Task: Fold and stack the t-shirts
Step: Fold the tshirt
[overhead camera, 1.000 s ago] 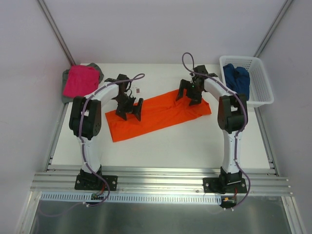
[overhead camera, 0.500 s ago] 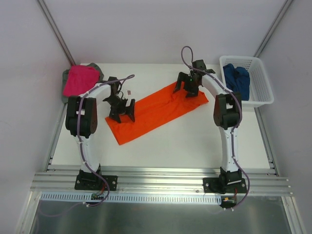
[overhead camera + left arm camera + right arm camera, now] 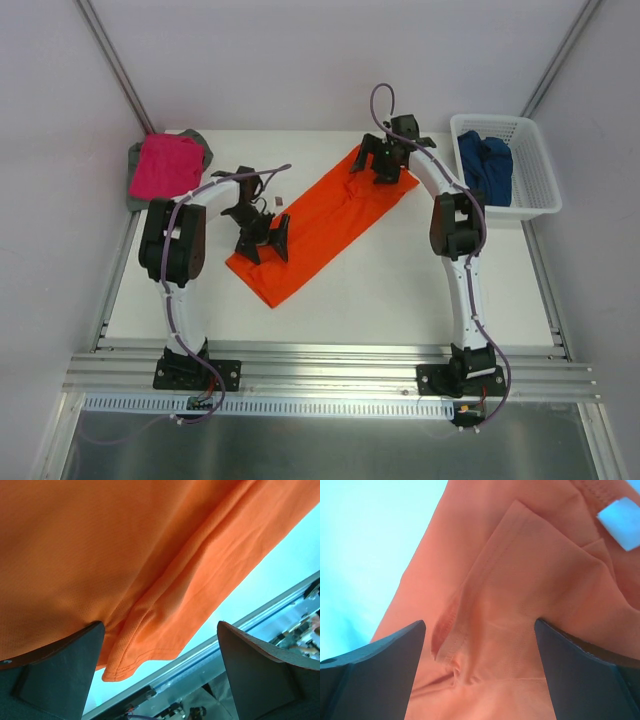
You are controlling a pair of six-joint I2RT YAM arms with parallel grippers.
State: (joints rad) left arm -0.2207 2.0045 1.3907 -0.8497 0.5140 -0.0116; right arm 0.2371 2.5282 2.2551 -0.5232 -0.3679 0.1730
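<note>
The bright orange cloth t-shirt [image 3: 325, 215] is lying as a strip running diagonally, near-left to far-right. The left gripper [image 3: 265, 242] and right gripper [image 3: 383, 166] are sitting over its ends, jaws gaping wide, clasping nothing.

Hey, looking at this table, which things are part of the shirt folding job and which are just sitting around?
Part of the job:
orange t-shirt, spread out between the arms
pink t-shirt, lying on the grey t-shirt, far left
dark blue t-shirt, inside the white basket

Just lying about:
white basket, far right
</note>
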